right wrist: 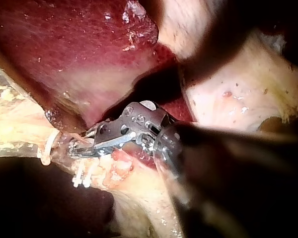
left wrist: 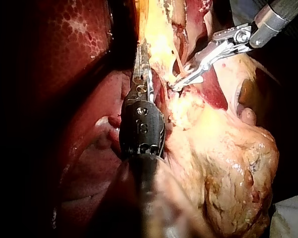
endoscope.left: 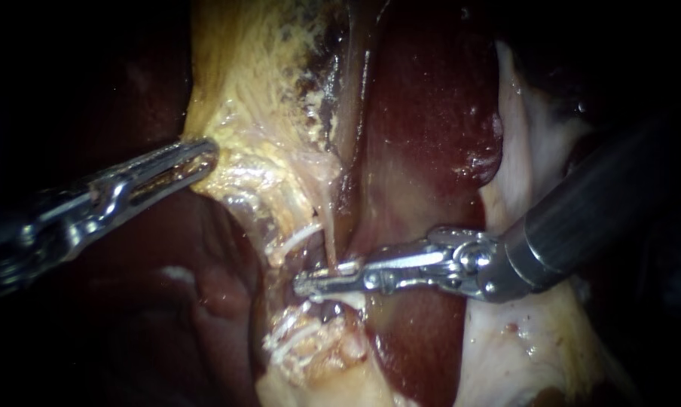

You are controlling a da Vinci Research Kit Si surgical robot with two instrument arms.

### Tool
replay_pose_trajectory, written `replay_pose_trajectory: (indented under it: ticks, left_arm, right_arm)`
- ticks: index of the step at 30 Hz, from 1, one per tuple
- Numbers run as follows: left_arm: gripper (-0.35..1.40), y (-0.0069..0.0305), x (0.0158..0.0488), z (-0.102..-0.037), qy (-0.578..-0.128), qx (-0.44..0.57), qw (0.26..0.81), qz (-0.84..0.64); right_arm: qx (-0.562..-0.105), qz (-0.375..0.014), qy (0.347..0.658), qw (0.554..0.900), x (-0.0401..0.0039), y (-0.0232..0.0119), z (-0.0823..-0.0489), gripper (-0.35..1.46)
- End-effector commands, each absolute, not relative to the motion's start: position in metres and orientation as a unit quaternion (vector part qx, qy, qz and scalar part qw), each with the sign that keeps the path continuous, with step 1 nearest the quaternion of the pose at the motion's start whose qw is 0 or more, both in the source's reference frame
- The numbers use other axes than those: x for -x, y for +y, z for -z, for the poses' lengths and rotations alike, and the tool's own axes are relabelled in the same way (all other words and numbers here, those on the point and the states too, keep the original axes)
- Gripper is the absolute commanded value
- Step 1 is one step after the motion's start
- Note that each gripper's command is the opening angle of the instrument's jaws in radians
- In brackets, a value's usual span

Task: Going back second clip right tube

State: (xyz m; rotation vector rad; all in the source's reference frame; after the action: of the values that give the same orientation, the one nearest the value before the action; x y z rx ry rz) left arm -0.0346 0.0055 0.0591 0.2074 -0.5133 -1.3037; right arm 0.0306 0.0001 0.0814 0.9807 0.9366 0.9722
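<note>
The dark red liver (endoscope.left: pixel 431 113) fills the far middle, with pale yellow stringy tissue (endoscope.left: pixel 258 90) on its left. The left instrument (endoscope.left: pixel 203 154) slants in from the left, jaws clenched on that tissue's left edge. The right instrument (endoscope.left: pixel 310 285) lies level from the right, jaws slightly parted at the near end of the thin tan tube (endoscope.left: pixel 328 241), a white clip (endoscope.left: pixel 299 237) just left of it and tissue crowding both sides.
</note>
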Motion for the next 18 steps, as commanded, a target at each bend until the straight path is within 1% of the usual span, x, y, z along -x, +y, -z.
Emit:
replay_pose_trajectory:
  ticks: [1,4,5,6,8,10,11,13,18]
  left_arm:
    - [-0.35,0.0055,0.0346,-0.059,-0.235,-0.094,0.759,0.599]
    - [-0.35,0.0054,0.0347,-0.0589,-0.235,-0.094,0.759,0.599]
    - [-0.35,0.0054,0.0347,-0.0589,-0.235,-0.094,0.759,0.599]
    - [-0.35,0.0054,0.0347,-0.0589,-0.235,-0.094,0.759,0.599]
    - [-0.35,0.0054,0.0347,-0.0589,-0.235,-0.094,0.759,0.599]
    - [-0.35,0.0054,0.0347,-0.0589,-0.235,-0.093,0.759,0.6]
    - [-0.35,0.0054,0.0347,-0.0589,-0.235,-0.093,0.759,0.6]
    - [-0.35,0.0053,0.0347,-0.0589,-0.235,-0.092,0.759,0.6]
    - [-0.35,0.0053,0.0347,-0.0589,-0.235,-0.093,0.759,0.6]
  right_arm:
    - [-0.435,-0.432,0.416,0.672,-0.0306,0.0,-0.0814,-0.35]
    - [-0.435,-0.433,0.416,0.671,-0.0307,0.0001,-0.0815,-0.35]
    - [-0.432,-0.429,0.418,0.674,-0.0308,0.0001,-0.0816,-0.18]
    - [-0.425,-0.417,0.426,0.681,-0.0308,0.0002,-0.0817,0.03]
    - [-0.409,-0.396,0.439,0.695,-0.0309,0.0004,-0.0819,0.39]
    - [-0.386,-0.378,0.46,0.705,-0.031,0.0007,-0.0823,0.52]
    - [-0.373,-0.374,0.471,0.707,-0.031,0.0009,-0.0826,0.57]
    - [-0.356,-0.373,0.483,0.708,-0.031,0.0012,-0.083,0.6]
    - [-0.344,-0.361,0.492,0.713,-0.0301,0.0017,-0.0838,0.6]
